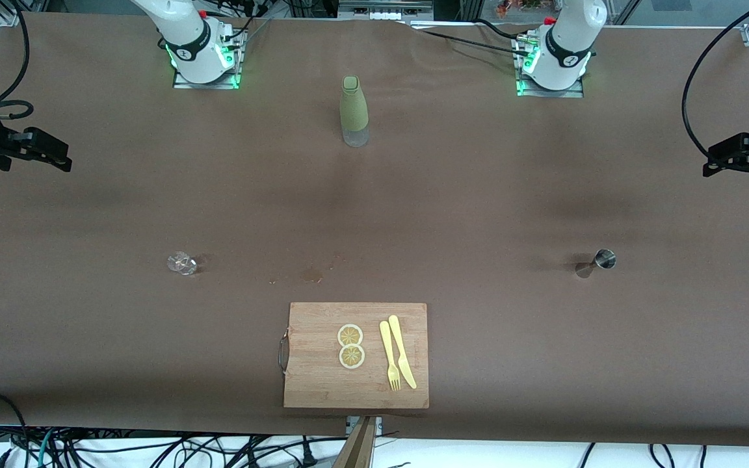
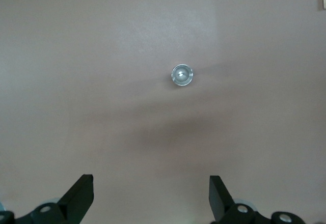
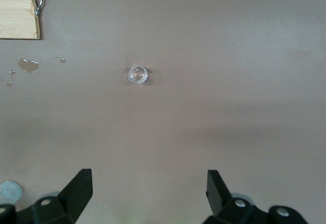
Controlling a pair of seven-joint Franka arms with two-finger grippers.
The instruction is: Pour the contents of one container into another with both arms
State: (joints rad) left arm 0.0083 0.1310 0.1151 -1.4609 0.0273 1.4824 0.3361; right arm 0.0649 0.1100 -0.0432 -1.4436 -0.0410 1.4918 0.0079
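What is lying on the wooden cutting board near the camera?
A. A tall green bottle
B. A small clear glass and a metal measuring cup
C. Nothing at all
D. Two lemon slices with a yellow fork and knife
D: the wooden cutting board carries two round lemon slices beside a pale yellow plastic fork and a matching yellow knife; the tall green bottle stands on the brown table.

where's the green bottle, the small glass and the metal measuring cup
green bottle [image 1: 354,104], front view, on its green sleeve
small glass [image 1: 182,263], front view, on its clear body
metal measuring cup [image 1: 604,259], front view, on its open rim
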